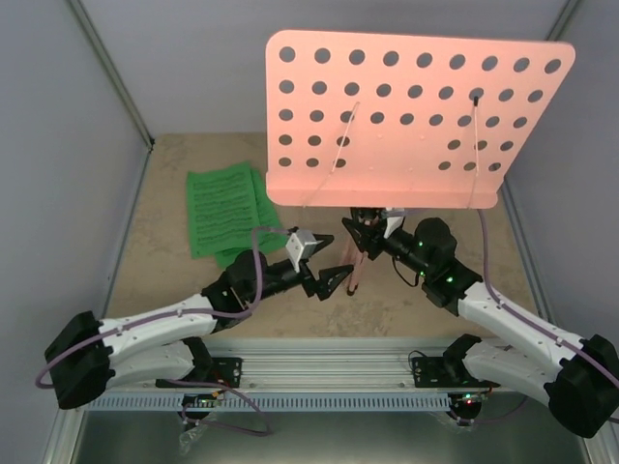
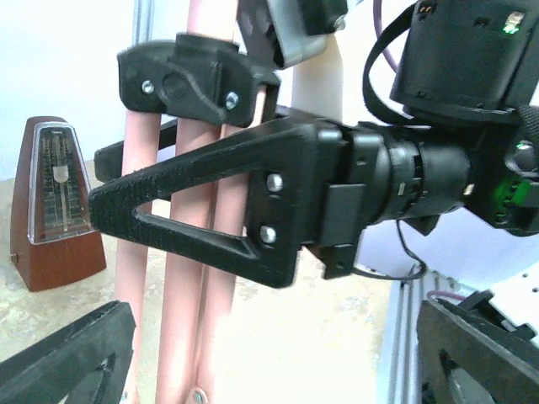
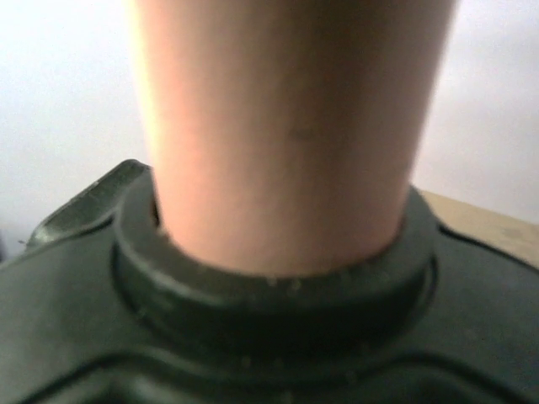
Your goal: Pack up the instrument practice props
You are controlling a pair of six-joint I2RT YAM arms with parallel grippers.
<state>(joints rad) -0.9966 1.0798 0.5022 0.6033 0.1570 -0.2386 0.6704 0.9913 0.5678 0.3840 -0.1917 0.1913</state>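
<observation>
The pink music stand stands upright, and its hole-punched desk [image 1: 411, 116] fills the back of the top view. My right gripper [image 1: 362, 232] is shut on the stand's stem below the desk. The right wrist view shows only the pink tube [image 3: 286, 126] and a black collar [image 3: 278, 311]. In the left wrist view one right finger [image 2: 194, 202] lies across the folded pink legs [image 2: 189, 303]. My left gripper [image 1: 334, 280] is open and empty beside the legs, also in its own view [image 2: 274, 345]. The green sheet-music pages [image 1: 227, 208] lie flat at the left. The brown metronome [image 2: 55, 210] stands behind the legs.
Grey walls enclose the table on three sides. An aluminium rail [image 1: 329, 372] with both arm bases runs along the near edge. The desk hides the table's back right part from above. A black clamp [image 2: 189, 80] joins the stand's legs.
</observation>
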